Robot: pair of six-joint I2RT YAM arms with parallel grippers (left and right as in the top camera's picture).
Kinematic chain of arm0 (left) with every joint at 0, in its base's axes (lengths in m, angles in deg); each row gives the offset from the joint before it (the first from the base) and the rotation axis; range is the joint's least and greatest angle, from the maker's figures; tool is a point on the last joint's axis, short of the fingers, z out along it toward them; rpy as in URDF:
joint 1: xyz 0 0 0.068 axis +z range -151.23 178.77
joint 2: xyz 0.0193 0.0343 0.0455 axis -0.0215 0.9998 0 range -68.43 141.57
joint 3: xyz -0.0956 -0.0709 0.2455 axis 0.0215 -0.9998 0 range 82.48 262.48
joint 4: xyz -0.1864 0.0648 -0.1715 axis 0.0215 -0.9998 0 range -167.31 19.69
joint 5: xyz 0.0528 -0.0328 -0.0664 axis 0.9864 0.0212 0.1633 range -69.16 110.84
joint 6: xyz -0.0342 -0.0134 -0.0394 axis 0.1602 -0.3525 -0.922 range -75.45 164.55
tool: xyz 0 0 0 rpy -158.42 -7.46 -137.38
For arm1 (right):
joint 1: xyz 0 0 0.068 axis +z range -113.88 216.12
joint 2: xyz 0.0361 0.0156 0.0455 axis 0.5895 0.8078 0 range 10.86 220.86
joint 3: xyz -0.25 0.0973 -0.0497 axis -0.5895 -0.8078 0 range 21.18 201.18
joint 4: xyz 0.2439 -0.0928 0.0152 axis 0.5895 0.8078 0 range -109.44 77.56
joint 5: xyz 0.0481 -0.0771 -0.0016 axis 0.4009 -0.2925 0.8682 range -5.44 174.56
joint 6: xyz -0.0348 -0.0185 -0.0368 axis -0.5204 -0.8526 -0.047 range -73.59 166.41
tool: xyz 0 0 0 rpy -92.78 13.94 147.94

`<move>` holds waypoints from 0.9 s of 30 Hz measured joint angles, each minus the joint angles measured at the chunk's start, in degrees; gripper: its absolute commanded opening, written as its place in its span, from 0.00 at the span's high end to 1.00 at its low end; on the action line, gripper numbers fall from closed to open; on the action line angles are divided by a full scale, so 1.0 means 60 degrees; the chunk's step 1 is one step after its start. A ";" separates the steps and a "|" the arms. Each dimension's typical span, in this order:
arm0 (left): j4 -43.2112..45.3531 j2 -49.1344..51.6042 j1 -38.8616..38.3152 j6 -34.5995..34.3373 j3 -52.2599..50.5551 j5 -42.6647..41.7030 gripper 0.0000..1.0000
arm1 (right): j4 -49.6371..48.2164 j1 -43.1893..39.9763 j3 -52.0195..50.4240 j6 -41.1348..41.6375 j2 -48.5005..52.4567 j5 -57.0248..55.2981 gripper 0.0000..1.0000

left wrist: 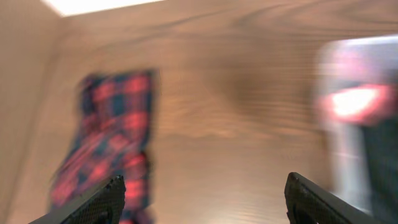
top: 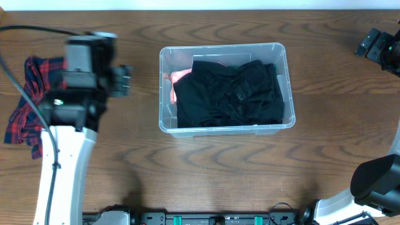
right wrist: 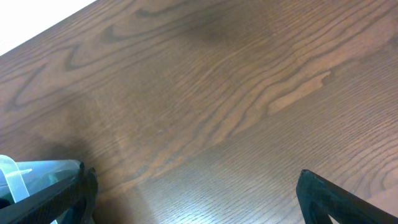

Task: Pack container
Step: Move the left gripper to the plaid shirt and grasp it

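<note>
Nearest the overhead lens we record the left arm raised above the bench (top: 219, 172), its left hand (top: 122, 81) hanging between a red and blue plaid cloth (top: 25, 103) and the container (top: 164, 100). From the left wrist view, which is heavily blurred, we note the left hand (left wrist: 205, 202) released, its 2 fingers spread wide with nothing between them; the plaid cloth (left wrist: 112, 137) lies crumpled on the bench to one side and the container's edge shows at the other. We find the container at the middle of the bench, upright, already holding a black garment (top: 228, 94) that fills most of it, with 1 pink item (top: 178, 78) showing at its left end beneath the black. The right hand (top: 375, 44) is parked at the far right corner, well apart from the container; its wrist view shows the right hand (right wrist: 199, 199) likewise released and empty over bare wood. We judge the step in hand to be fetching the plaid cloth, the only loose piece we see outside the container. To do it well, we advise bringing the left hand down over the bunched middle of the cloth, not a thin edge, clenching on a thick fold, lifting until the trailing corners clear the rim, and letting go over the black garment so that nothing drapes over the wall.
</note>
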 measured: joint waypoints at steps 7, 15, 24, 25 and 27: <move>0.0710 0.1705 0.1683 0.0127 -0.0015 0.0561 0.02 | 0.0004 0.0000 0.0000 0.0000 0.0000 0.0000 0.01; 0.1596 0.4062 0.2193 0.0528 -0.0076 0.0656 0.02 | 0.0000 0.0000 0.0000 0.0000 0.0000 0.0000 0.01; 0.3136 0.6222 0.3100 0.0823 -0.0095 0.1045 0.02 | 0.0000 0.0000 0.0000 0.0000 0.0000 0.0000 0.01; 0.3289 0.6426 0.3158 0.0831 -0.0098 0.1217 0.02 | 0.0000 0.0000 0.0000 0.0000 0.0000 0.0000 0.01; 0.3526 0.6728 0.3202 0.0863 -0.0098 0.1468 0.02 | 0.0000 0.0000 0.0000 0.0000 0.0000 0.0000 0.01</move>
